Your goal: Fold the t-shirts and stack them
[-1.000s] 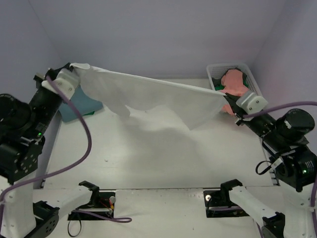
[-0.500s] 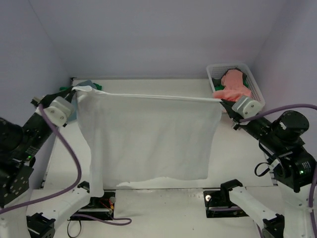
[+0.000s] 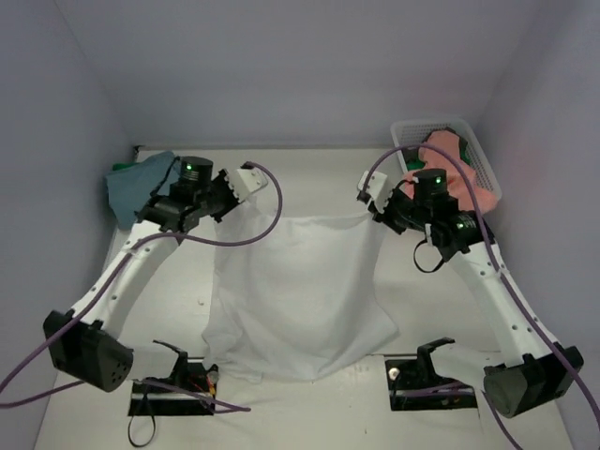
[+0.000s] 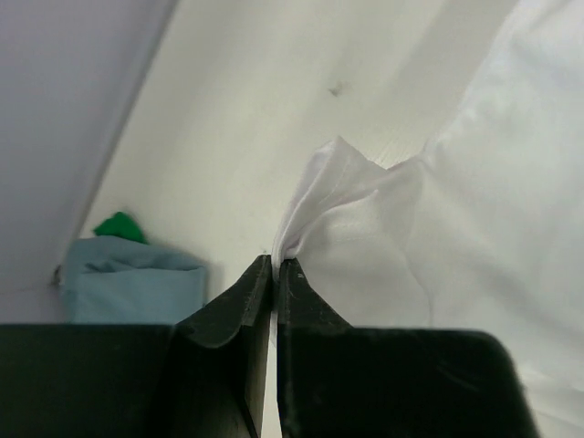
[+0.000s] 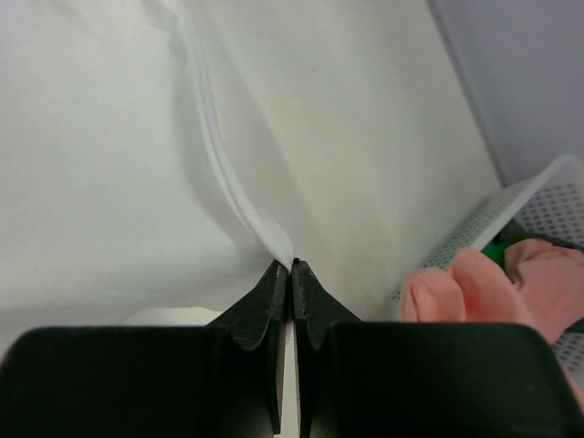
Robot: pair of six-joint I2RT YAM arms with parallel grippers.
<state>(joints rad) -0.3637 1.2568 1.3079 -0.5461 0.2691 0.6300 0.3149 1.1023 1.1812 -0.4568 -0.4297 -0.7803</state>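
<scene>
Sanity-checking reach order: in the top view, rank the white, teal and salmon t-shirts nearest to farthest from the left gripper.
1. white t-shirt: corner pinched in the left gripper fingers, table centre.
2. teal t-shirt: far-left corner.
3. salmon t-shirt: in the basket, far right.

Two tools (image 4: 276,265) (image 5: 292,266), one basket (image 3: 424,124), at least four t-shirts (image 3: 300,291) (image 3: 136,187) (image 3: 441,150) (image 4: 119,225).

My left arm (image 3: 122,277) and right arm (image 3: 497,291) are white links with black joints, each trailing a purple cable (image 3: 274,202). Black bases (image 3: 84,349) sit at the table's (image 3: 300,169) near edge. My left gripper (image 4: 276,265) and right gripper (image 5: 292,266) are black wedges.
</scene>
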